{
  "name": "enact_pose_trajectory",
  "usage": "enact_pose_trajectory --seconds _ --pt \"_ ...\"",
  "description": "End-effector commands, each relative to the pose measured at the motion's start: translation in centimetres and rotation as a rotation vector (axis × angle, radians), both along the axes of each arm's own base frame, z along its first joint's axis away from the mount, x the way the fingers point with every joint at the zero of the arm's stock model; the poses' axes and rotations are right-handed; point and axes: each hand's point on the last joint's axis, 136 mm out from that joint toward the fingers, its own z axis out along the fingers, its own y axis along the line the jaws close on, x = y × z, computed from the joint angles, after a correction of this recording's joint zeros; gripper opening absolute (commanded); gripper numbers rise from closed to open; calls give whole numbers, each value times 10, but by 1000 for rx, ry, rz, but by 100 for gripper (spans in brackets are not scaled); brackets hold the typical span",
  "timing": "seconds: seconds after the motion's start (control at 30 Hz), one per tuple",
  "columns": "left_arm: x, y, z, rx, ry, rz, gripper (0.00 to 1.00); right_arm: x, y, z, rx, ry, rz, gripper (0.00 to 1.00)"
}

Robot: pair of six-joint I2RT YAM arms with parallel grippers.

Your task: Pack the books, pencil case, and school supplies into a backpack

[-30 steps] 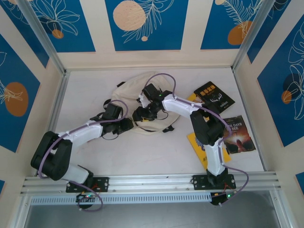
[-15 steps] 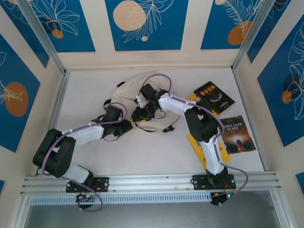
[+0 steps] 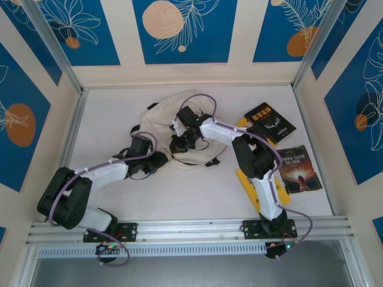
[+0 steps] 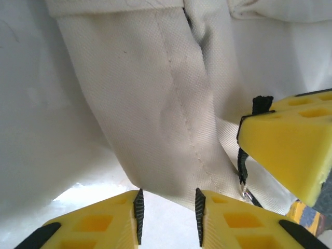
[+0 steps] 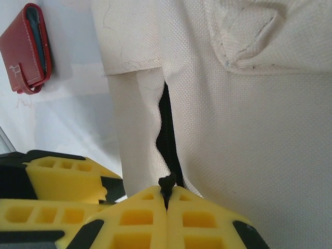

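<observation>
The cream backpack (image 3: pixel 164 116) lies on the table behind both grippers. My right gripper (image 3: pixel 177 145) (image 5: pixel 167 191) is shut on the black zipper pull (image 5: pixel 167 182) at the near end of the backpack's dark zipper line (image 5: pixel 168 135). Just left of it, my left gripper (image 3: pixel 163 159) (image 4: pixel 167 215) stands open at the edge of a fabric flap (image 4: pixel 155 114), with bare table between its pads. A red pencil case (image 5: pixel 26 49) lies beside the backpack. The books lie to the right: one black (image 3: pixel 270 122), one dark brown (image 3: pixel 299 169), one yellow (image 3: pixel 248 179) partly under the right arm.
Metal rails (image 3: pixel 78 119) and patterned walls enclose the white table (image 3: pixel 197 191). A black strap (image 3: pixel 210 162) trails from the backpack's near side. In the left wrist view the right gripper's yellow finger (image 4: pixel 290 145) sits close by on the right.
The right gripper has closed onto the zipper pull. The right wrist shifted slightly left. The left gripper stayed at the flap's edge, its jaws narrowing and then widening a little.
</observation>
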Motion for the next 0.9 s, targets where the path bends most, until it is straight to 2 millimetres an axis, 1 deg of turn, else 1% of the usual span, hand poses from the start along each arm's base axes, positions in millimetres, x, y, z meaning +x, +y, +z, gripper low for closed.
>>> enact_pose_trajectory --seconds 0.0,0.23,0.43,0.5,0.6,0.67,0.8,0.87 --pt "4 -11 9 -95 -5 9 35 7 3 24 65 -26 -28 2" --pt "11 -17 3 -126 15 29 33 5 2 22 62 -10 -35 2" --pt "9 -13 -10 -99 54 56 31 5 1 20 59 -5 -41 1" --pt "10 -12 -12 -88 59 60 26 5 0 18 55 -5 -45 1" --pt "11 -9 -17 -69 70 69 9 6 -2 16 42 -5 -54 0" --pt "9 -6 -22 -48 84 74 0 7 -4 13 25 -9 -68 0" --pt "2 3 -32 8 111 77 0 16 -13 9 -19 -27 -123 0" --pt "-2 7 -35 28 123 77 0 24 -20 7 -38 -39 -169 0"
